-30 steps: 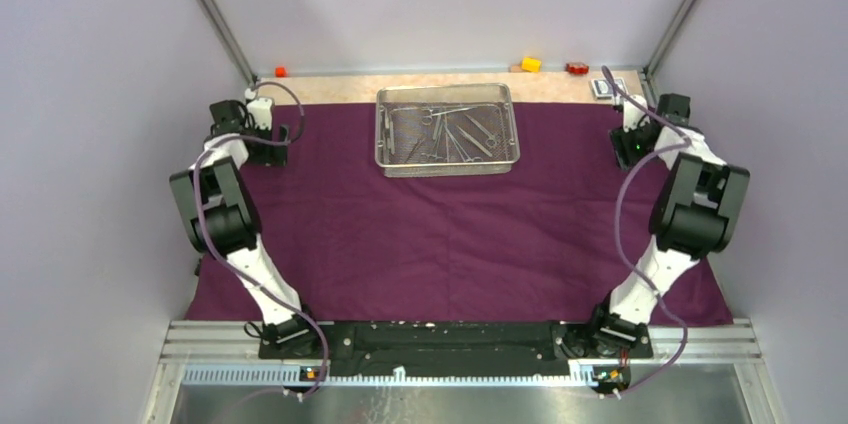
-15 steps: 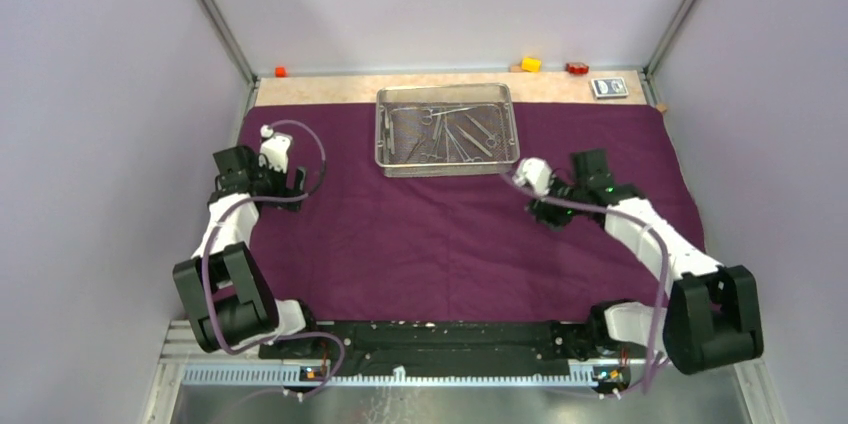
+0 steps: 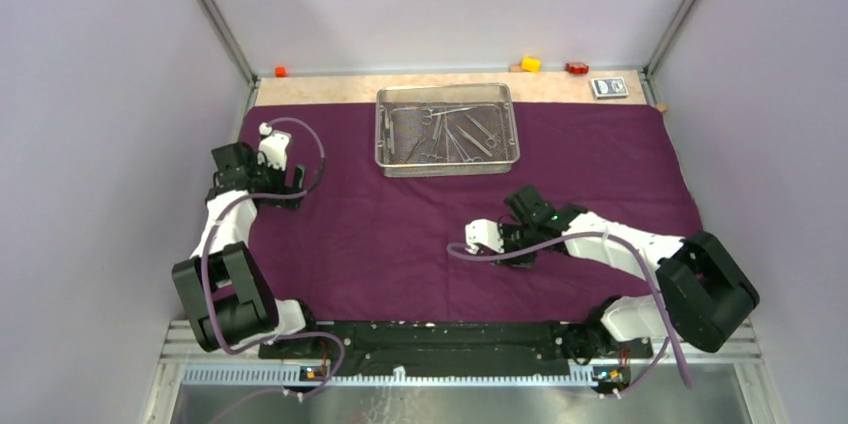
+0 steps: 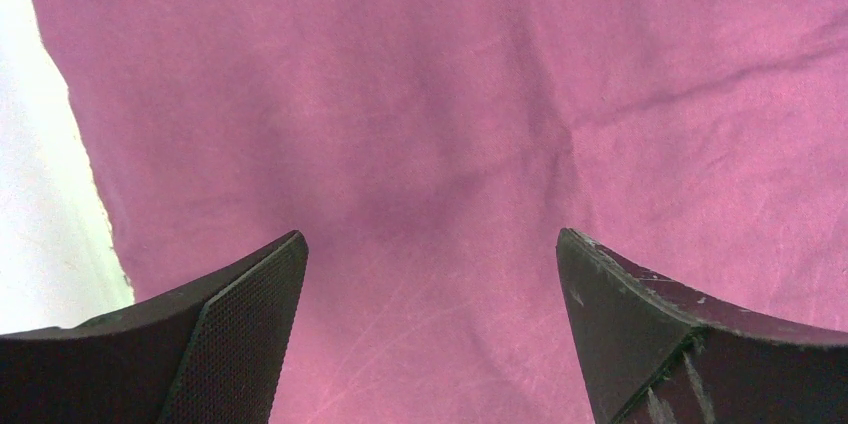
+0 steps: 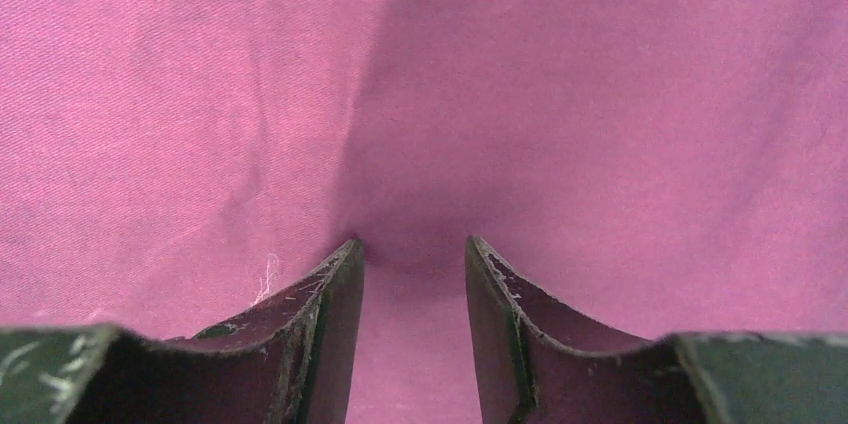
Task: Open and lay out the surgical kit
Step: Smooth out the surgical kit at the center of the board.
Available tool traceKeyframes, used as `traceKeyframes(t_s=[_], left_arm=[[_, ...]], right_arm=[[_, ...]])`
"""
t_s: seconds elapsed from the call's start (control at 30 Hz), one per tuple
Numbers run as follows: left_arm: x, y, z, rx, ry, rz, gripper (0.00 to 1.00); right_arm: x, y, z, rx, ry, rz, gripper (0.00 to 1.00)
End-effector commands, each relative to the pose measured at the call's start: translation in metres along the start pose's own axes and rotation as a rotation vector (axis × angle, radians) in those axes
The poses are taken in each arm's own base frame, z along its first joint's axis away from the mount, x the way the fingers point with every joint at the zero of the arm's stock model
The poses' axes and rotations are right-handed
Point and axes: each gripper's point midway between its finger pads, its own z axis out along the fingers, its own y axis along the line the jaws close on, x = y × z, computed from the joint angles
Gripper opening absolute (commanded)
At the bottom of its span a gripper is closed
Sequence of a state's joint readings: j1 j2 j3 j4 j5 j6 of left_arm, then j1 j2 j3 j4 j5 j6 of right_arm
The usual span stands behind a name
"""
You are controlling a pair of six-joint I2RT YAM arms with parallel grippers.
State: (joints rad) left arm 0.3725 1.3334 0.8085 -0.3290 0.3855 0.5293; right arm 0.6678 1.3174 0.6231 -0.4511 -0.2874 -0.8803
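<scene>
The card packet's print was too small to read, and the clamps blurred into a tangle inside the tray, at the cloth wrap's far edge. The left gripper gaped wide over cloth, unmoved. The right gripper — swung nearer since half a second before — stood narrow on it; whether it pinched, I could not tell.

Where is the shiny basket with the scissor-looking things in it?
In the top view, the wire-mesh tray sits in the far middle of the scene, on the far edge of the purple cloth. The steel clamps lie inside it.
</scene>
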Motion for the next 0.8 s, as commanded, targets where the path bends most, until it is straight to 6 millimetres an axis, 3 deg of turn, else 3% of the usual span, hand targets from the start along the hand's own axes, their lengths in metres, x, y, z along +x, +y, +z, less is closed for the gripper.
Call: traceKeyframes(t_s=[0.0,0.13,0.33,0.57,0.77], left_arm=[[-0.018,0.01,-0.002,-0.015,-0.019,0.004,0.99],[-0.015,0.019,0.004,-0.039,0.01,-0.003,0.99],[-0.005,0.029,0.015,-0.068,0.064,-0.023,0.99],[0.014,0.04,0.018,-0.119,0.142,0.012,0.99],[0.058,0.049,0.02,-0.178,0.294,0.09,0.99]], right_arm=[[0.019,0.038,0.012,-0.119,0.089,-0.067,0.42],[0.02,0.065,0.009,-0.208,0.11,-0.115,0.41],[0.023,0.084,-0.002,-0.267,0.161,-0.199,0.4],[0.048,0.068,-0.019,-0.172,0.281,-0.252,0.4],[0.061,0.053,-0.034,-0.141,0.286,-0.176,0.41]])
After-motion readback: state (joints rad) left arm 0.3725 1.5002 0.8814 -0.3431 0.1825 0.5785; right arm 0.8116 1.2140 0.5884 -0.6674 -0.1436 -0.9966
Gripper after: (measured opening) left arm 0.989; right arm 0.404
